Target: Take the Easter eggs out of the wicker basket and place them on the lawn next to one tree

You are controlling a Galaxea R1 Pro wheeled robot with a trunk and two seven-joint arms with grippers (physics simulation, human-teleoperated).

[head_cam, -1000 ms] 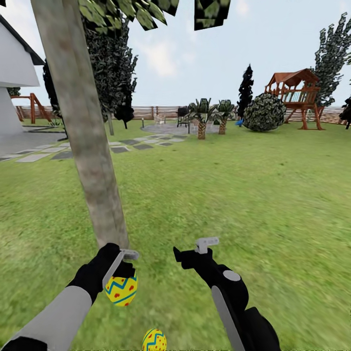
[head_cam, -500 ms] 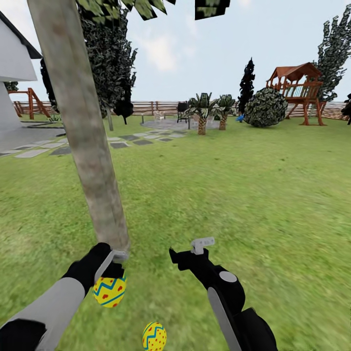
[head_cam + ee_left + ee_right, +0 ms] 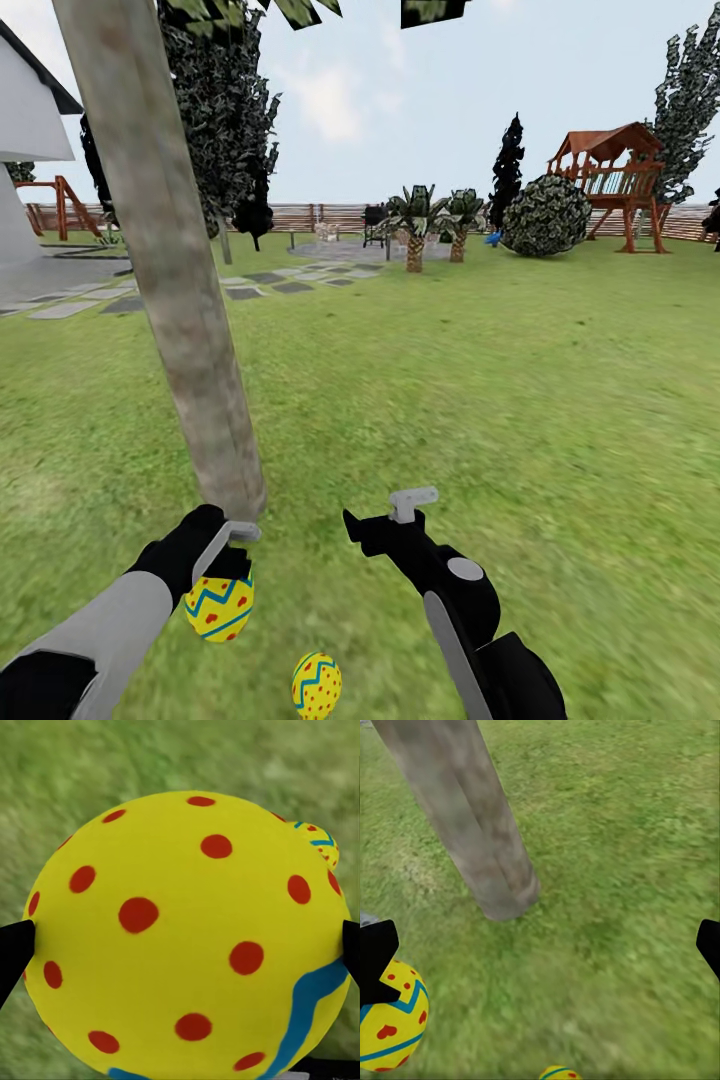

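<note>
My left gripper is shut on a yellow Easter egg with red dots and a blue zigzag, held low over the lawn just in front of the tree's trunk base. Up close, that egg sits between the two black fingertips. A second Easter egg lies on the grass a little nearer to me, also seen as an egg at the picture's edge. My right gripper hangs open and empty beside the trunk. The wicker basket is out of view.
Stone paving slabs and a white house lie far left. Short palms, a round shrub, a wooden playset and a slatted fence stand far back. Open grass stretches to the right.
My left gripper has sunk a little, down and leftward, with the egg still in it, close to the trunk base. The head view has shifted slightly. The right arm barely moved.
</note>
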